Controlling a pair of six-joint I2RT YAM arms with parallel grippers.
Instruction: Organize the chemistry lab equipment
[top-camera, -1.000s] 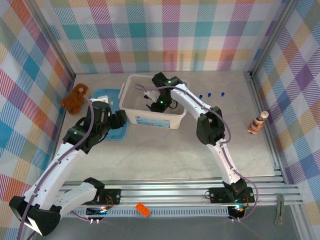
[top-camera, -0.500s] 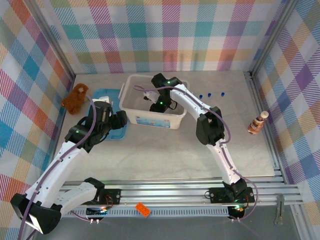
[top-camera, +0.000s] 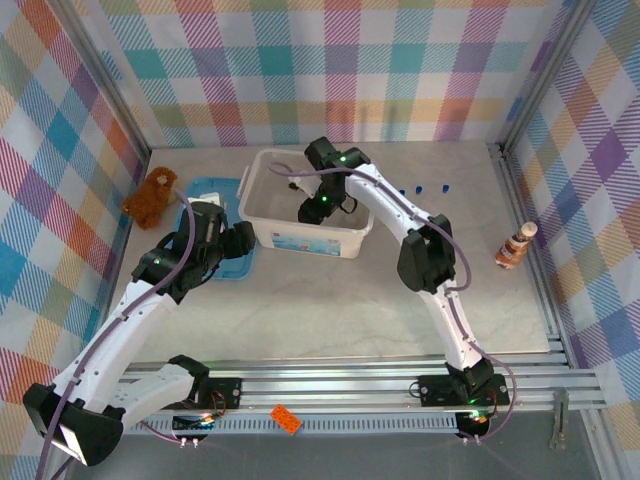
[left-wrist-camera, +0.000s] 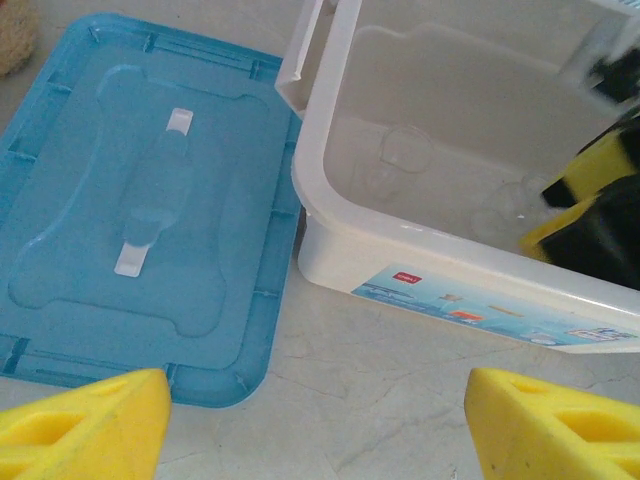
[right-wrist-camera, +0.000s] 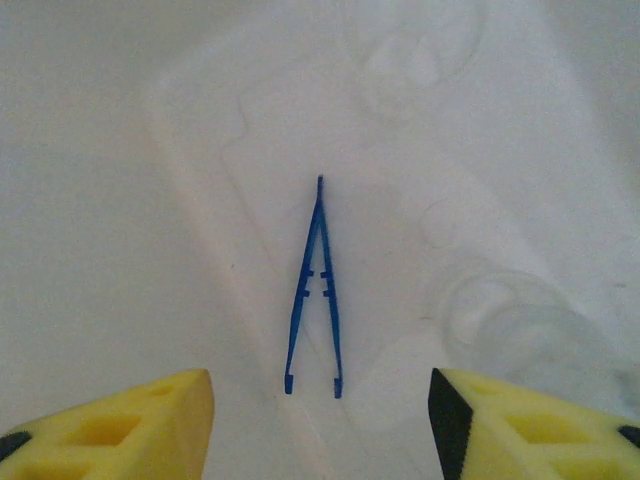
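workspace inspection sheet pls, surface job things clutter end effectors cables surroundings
surface: pale marbled table
job's things: tweezers and petri dishes lie in the white bin; tubes on the table right of it; blue lid flat left of it
clutter: plush far left; bottle figure at right edge; orange block on front rail
end effectors: left end effector open above lid's corner; right end effector open over the tweezers, holding nothing
cables: purple cable along each arm, no snag seen
surroundings: plaid walls, aluminium frame
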